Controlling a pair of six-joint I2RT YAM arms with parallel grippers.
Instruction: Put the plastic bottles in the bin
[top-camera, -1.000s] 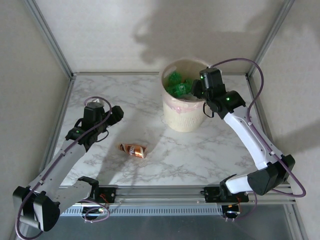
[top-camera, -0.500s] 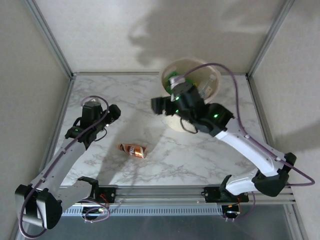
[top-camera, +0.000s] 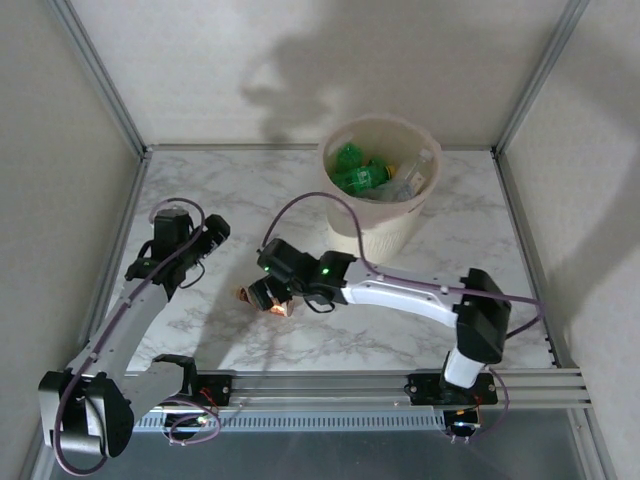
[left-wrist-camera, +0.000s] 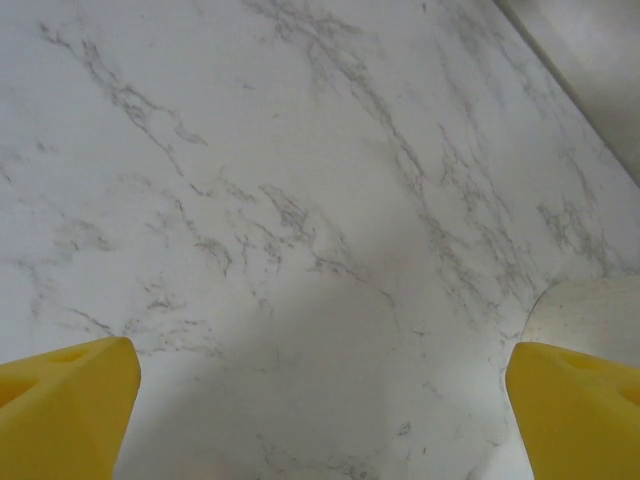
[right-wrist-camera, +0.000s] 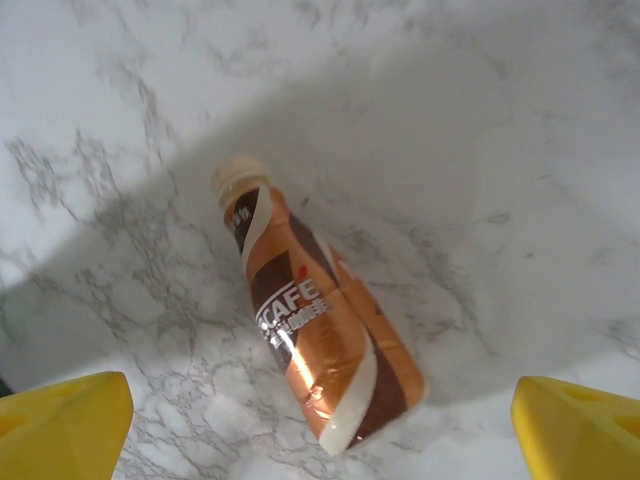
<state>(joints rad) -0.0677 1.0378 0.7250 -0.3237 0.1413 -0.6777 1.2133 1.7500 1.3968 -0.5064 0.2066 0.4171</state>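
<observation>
Right gripper (top-camera: 265, 292) hangs directly above the copper-orange bottle (right-wrist-camera: 315, 345), which lies flat on the marble table (top-camera: 200, 180), well apart from the bin (top-camera: 375, 235). In the wrist view the bottle's long axis runs diagonally, cap at upper left, between the yellow fingers (right-wrist-camera: 65, 420). These are spread wide and touch nothing. The left gripper (left-wrist-camera: 320, 410), also spread and holding nothing, is farther away. Green bottles (top-camera: 355, 172) already lie in the bin.

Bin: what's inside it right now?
Inside the bin, the top view shows several green bottles piled at the left and a clear bottle at the right. Whatever lies under that top layer is covered, so no full count.
</observation>
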